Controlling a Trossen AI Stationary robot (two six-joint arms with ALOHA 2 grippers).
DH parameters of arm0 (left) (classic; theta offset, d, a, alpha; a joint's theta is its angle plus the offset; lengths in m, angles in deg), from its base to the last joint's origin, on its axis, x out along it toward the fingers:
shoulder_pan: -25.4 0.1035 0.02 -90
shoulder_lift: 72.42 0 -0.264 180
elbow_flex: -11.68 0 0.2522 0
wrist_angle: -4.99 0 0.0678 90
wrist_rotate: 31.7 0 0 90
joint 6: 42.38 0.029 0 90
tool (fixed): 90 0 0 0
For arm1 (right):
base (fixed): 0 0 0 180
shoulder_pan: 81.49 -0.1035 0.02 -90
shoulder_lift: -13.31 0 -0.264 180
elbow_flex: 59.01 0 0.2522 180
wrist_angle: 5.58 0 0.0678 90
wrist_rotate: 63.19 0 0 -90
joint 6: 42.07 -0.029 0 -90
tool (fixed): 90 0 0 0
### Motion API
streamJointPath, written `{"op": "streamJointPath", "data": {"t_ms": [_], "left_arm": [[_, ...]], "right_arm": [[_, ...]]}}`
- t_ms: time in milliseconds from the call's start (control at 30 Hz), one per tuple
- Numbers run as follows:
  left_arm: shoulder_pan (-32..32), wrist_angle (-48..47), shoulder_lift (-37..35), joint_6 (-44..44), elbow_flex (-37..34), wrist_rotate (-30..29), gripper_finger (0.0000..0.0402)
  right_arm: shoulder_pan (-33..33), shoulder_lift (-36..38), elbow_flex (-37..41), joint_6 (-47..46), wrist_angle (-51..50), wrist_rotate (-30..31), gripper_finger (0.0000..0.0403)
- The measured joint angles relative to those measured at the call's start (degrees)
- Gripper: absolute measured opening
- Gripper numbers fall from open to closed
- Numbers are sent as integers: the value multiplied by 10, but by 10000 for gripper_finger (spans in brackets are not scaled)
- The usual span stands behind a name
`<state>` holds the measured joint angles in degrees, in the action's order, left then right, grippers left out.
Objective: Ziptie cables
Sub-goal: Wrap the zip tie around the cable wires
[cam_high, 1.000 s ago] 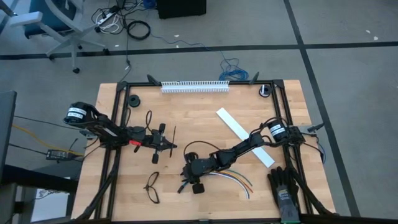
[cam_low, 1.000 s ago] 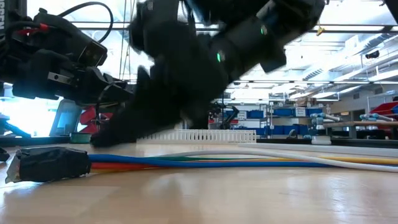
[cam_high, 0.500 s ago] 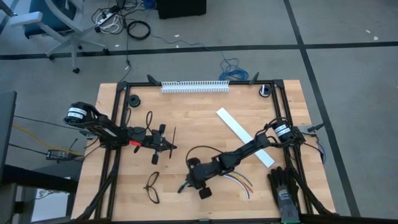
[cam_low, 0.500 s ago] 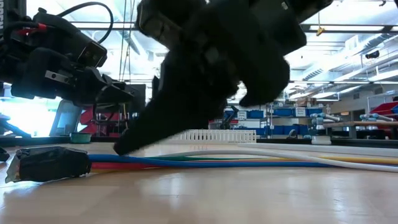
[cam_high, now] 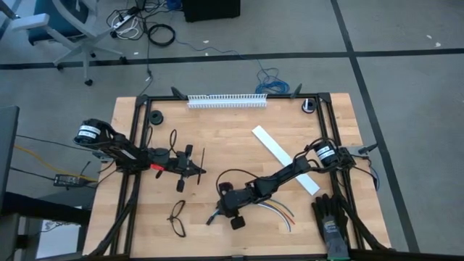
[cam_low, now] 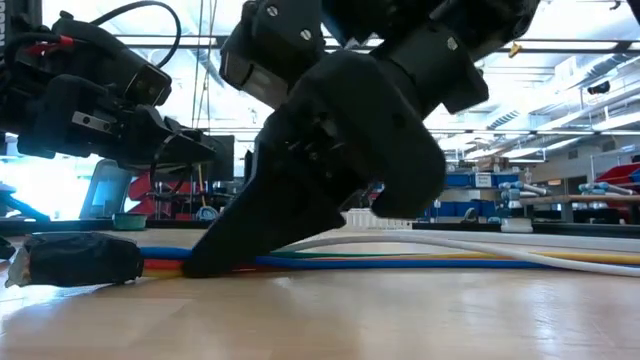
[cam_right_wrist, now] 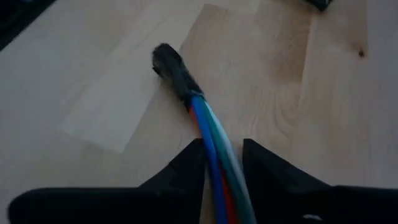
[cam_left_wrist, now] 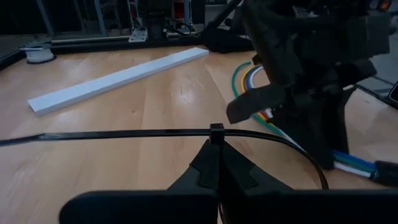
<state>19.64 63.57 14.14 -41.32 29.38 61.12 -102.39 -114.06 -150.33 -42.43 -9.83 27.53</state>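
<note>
Right gripper point(cam_high: 226, 211) is down at bench level in the front-centre of the bench point(cam_high: 232, 138), astride the cables point(cam_high: 272, 209). In the right wrist view its two fingers point(cam_right_wrist: 186, 168) stand one on each side of the bundle, narrowly apart, with the wires running between them; whether the fingers are actually pressing on the wires cannot be determined. The low view shows a fingertip resting on or against the coloured wires at the bench surface.

The cables lie flat on the bench toward the front edge, right of centre. The dark joined end point(cam_low: 75, 262) projects beyond the right gripper, pointing toward the left side of the bench; the loose coloured ends fan out toward the front-right corner.

Left gripper point(cam_high: 194, 171) is held above the bench, left of centre, level with the middle of the left edge. Its fingers are together, clamped on the ziptie point(cam_left_wrist: 143, 133). In the left wrist view the ziptie is gripped at its small square head, the thin dark strip extending to both sides and curving down toward the cables on one side.

Other items noted: a wide flat white strip point(cam_high: 284, 159) lying diagonally right of centre; a thin black loop in a bow shape near the front edge, left of the right gripper; a white toothed rail point(cam_high: 227, 101) along the back edge.
</note>
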Motion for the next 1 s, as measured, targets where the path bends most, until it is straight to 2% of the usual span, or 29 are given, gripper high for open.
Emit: {"op": "streamJointPath", "data": {"t_ms": [167,367,567,733,900,1000], "left_arm": [[0,2,0,2,0,-1,1],[0,8,0,33,0,-4,1],[0,15,0,63,0,-31,1],[0,6,0,86,0,-80,1],[0,-22,0,94,-1,-110,1],[0,-39,0,93,-1,-113,1]], "right_arm": [[1,-14,-1,-7,31,8,16],[3,4,1,6,29,93,7],[22,36,2,-25,-69,211,1],[31,45,2,-25,-61,226,0],[35,47,2,-26,-49,311,1],[37,47,2,-26,-48,334,1]]}}
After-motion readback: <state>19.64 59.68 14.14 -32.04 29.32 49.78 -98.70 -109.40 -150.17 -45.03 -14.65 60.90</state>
